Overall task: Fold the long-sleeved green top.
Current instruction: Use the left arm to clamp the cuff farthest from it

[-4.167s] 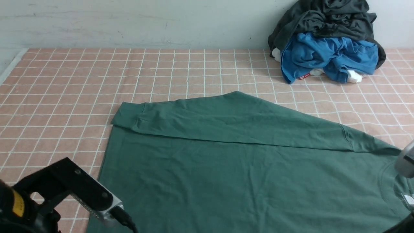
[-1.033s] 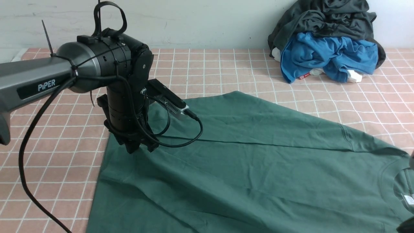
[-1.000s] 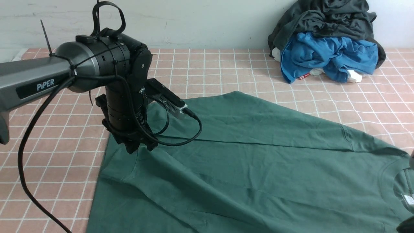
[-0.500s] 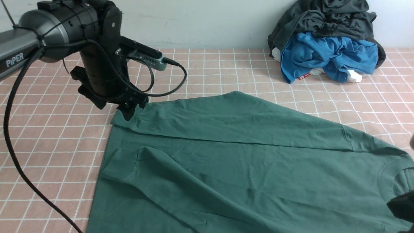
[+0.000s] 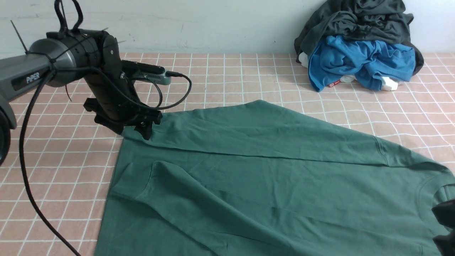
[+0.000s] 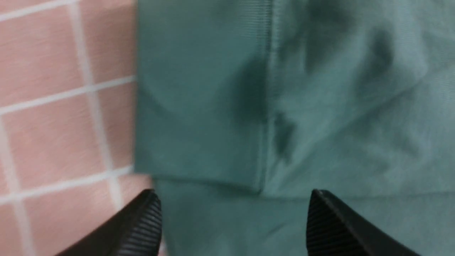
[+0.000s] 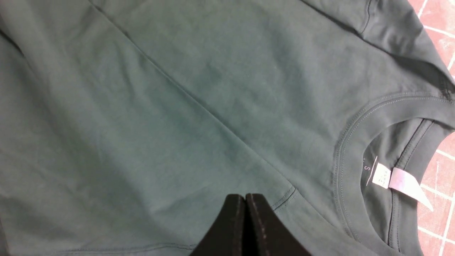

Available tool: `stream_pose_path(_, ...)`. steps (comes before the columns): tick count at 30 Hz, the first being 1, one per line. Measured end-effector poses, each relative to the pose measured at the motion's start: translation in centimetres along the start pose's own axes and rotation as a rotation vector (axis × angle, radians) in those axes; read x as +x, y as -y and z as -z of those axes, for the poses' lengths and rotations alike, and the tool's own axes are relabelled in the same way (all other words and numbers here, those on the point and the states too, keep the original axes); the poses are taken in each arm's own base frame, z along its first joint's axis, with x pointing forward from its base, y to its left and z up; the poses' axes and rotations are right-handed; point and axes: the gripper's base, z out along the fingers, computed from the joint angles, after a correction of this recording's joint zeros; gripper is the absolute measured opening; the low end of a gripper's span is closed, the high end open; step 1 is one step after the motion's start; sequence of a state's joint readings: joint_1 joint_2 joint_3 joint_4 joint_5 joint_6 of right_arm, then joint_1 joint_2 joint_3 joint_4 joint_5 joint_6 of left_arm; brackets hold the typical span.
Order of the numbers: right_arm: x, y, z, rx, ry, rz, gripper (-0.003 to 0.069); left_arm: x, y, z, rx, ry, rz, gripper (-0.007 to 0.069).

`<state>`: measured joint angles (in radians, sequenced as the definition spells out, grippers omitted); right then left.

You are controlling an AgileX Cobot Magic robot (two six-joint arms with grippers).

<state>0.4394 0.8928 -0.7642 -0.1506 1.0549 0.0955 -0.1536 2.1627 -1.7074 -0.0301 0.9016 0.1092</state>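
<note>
The green long-sleeved top [image 5: 270, 185] lies flat on the pink checked tablecloth [image 5: 213, 78], filling the near middle and right of the front view. Both sleeves are folded across the body. The far sleeve [image 5: 256, 135] runs leftward and ends in its ribbed cuff [image 5: 140, 126] at the top's left edge. The near sleeve [image 5: 199, 199] crosses lower down, and its cuff [image 5: 131, 183] also lies near that edge. The round ribbed neck [image 7: 359, 142] is at the near right, and its small white label [image 7: 394, 179] shows in the right wrist view.

The left gripper [image 5: 144, 131] hangs at the far sleeve's cuff with its claw released. In the left wrist view its two ridged fingertips [image 6: 147, 217] stand wide apart with nothing between them. One is over the top's edge and the other over green fabric just beside the cuff [image 6: 199, 106].

The right gripper [image 7: 245, 202] sits over the chest close to the neck. Its claw is clenched, the fingers pressed together with no cloth seen between them.

Far right, against the pale wall [image 5: 213, 25], a bright blue garment [image 5: 359, 60] lies heaped under a dark charcoal-grey garment [image 5: 355, 17], well apart from the top.
</note>
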Motion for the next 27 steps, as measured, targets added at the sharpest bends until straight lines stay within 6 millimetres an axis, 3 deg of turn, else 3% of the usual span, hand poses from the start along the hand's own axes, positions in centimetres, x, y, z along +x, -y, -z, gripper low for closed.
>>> stream_pose_path(5,0.0,0.0,0.0,0.001,-0.001,-0.002,-0.0014,-0.4,1.4,-2.1,0.009,0.026,-0.035,0.0504)
stream_pose_path(9,0.0,0.0,0.0,0.001,-0.004,-0.003,-0.0014,-0.7,1.4,-2.6,0.005,0.038,-0.026,0.0481)
stream_pose_path(13,0.0,0.0,0.0,0.001,-0.005,-0.003,-0.0014,-0.8,1.3,-2.8,-0.006,0.041,-0.025,0.0393)
stream_pose_path(14,0.0,0.0,0.0,0.000,-0.005,-0.003,-0.0014,-0.8,1.2,-2.8,-0.017,0.041,-0.029,0.0325)
stream_pose_path(15,0.0,0.0,0.0,0.000,-0.005,-0.003,-0.0014,-0.8,1.2,-2.8,-0.017,0.041,-0.028,0.0317)
stream_pose_path(17,0.0,-0.1,0.0,-0.006,-0.006,-0.008,-0.0014,-0.8,1.2,-2.8,-0.024,0.037,-0.034,0.0200)
stream_pose_path(21,0.0,-0.1,0.0,-0.009,-0.006,-0.010,-0.0014,-0.7,1.1,-2.8,-0.035,0.020,-0.046,0.0047)
stream_pose_path(27,0.1,-0.1,0.0,-0.009,-0.009,-0.010,-0.0014,-0.4,1.0,-1.5,-0.042,-0.013,-0.063,0.0017)
